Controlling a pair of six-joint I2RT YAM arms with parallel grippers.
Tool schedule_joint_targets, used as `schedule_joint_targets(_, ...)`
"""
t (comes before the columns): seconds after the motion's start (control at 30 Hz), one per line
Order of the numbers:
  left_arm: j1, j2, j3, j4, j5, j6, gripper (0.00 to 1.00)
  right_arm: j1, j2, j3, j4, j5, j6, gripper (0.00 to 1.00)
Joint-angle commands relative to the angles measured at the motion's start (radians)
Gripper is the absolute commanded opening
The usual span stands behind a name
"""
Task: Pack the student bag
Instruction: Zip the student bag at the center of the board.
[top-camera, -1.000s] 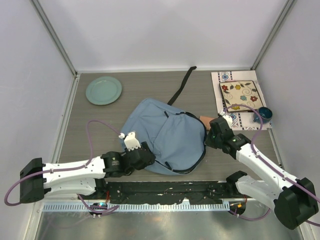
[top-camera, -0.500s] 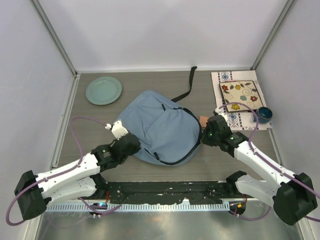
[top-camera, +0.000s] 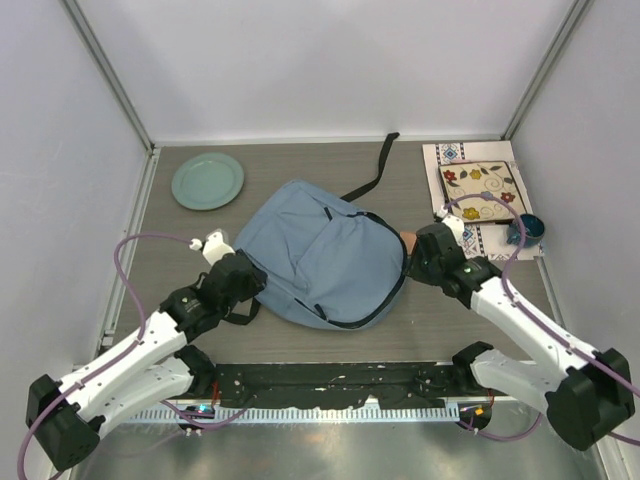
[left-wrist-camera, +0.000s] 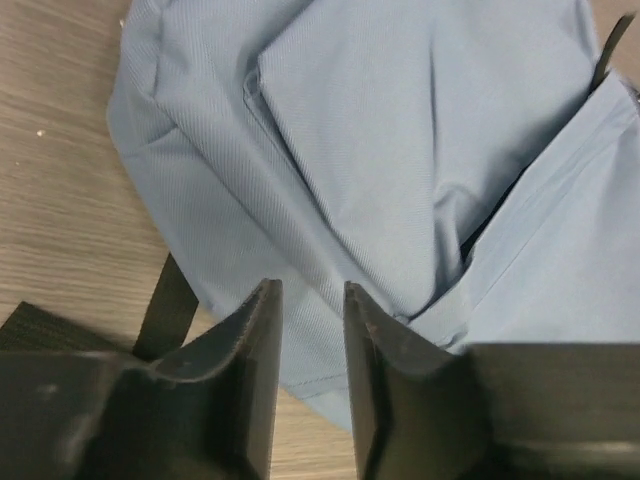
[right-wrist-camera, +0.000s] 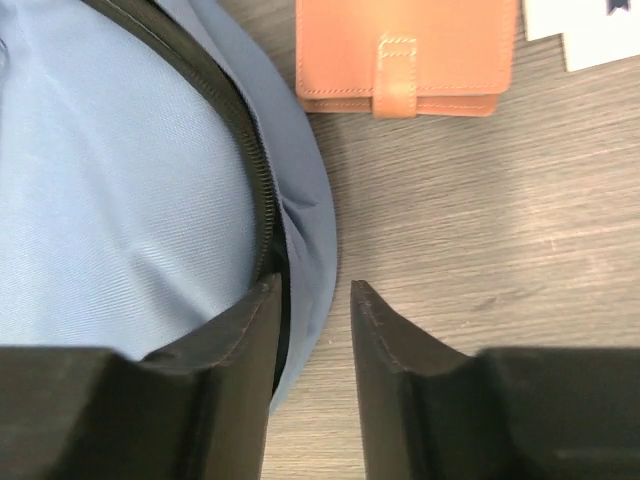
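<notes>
Since a second ago the student bag (top-camera: 325, 255) has slid a little toward the far side of the table (top-camera: 290, 165), and the left arm has swung out to the left, so that its gripper has left the bag's near edge and now sits at the bag's near-left corner. The left gripper (left-wrist-camera: 305, 295) has its jaws a narrow gap apart. Blue fabric and a sliver of wood show through the gap, and nothing is pinched between the jaws. A black strap (left-wrist-camera: 165, 310) runs out from under the bag just on the near side of this gripper. The bag lies flat in the middle of the table, with its dark zipper line curving along its right and near sides and another black strap (top-camera: 375, 165) trailing away toward the far wall. The right gripper (right-wrist-camera: 310, 290) is at the bag's right edge, jaws likewise slightly spread. Its left finger is over the fabric beside the zipper and its right finger is over bare wood, and it grips nothing. Just beyond it, beside the bag's right edge, lies a brown leather wallet (right-wrist-camera: 405, 50) with a strap closure. A pale green plate (top-camera: 207, 180) sits at the far left, well apart from the bag. At the far right a patterned mat (top-camera: 470, 160) carries a floral tile (top-camera: 485, 190), with a small blue cup (top-camera: 528, 230) at the mat's near right corner.
</notes>
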Motion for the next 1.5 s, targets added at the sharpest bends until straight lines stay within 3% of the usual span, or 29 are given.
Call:
schedule_joint_targets(0.0, 0.002, -0.008, -0.025, 0.025, 0.080, -0.023, 0.44, -0.001, -0.105, 0.053, -0.094, 0.094, -0.008, 0.52)
schedule_joint_targets(0.13, 0.001, -0.013, 0.004, 0.004, 0.078, -0.006, 0.56, -0.003, -0.184, 0.084, -0.159, 0.114, 0.035, 0.56)
schedule_joint_targets(0.23, 0.002, -0.021, 0.010, 0.011, 0.098, -0.003, 0.62, -0.001, -0.264, 0.068, -0.130, 0.000, 0.049, 0.54)
schedule_joint_targets(0.4, 0.001, 0.007, 0.002, 0.074, 0.163, -0.023, 0.64, -0.001, -0.260, -0.022, 0.034, -0.281, 0.110, 0.31)
schedule_joint_targets(0.6, -0.032, 0.053, -0.007, 0.148, 0.196, -0.049, 0.64, -0.001, -0.148, -0.120, 0.195, -0.337, 0.152, 0.18)
schedule_joint_targets(0.8, -0.059, 0.082, -0.021, 0.195, 0.223, -0.073, 0.64, 0.000, 0.010, -0.127, 0.324, -0.348, 0.099, 0.16)
schedule_joint_targets(1.07, -0.119, 0.093, -0.071, 0.246, 0.239, -0.151, 0.69, 0.000, -0.094, -0.050, 0.231, -0.248, 0.030, 0.18)
schedule_joint_targets(1.3, -0.162, 0.045, -0.111, 0.223, 0.198, -0.193, 0.70, 0.006, -0.177, -0.045, 0.143, -0.448, 0.024, 0.18)
schedule_joint_targets(1.47, -0.162, 0.050, -0.065, 0.188, 0.190, -0.170, 0.70, 0.103, -0.181, -0.097, 0.119, -0.427, 0.076, 0.14)
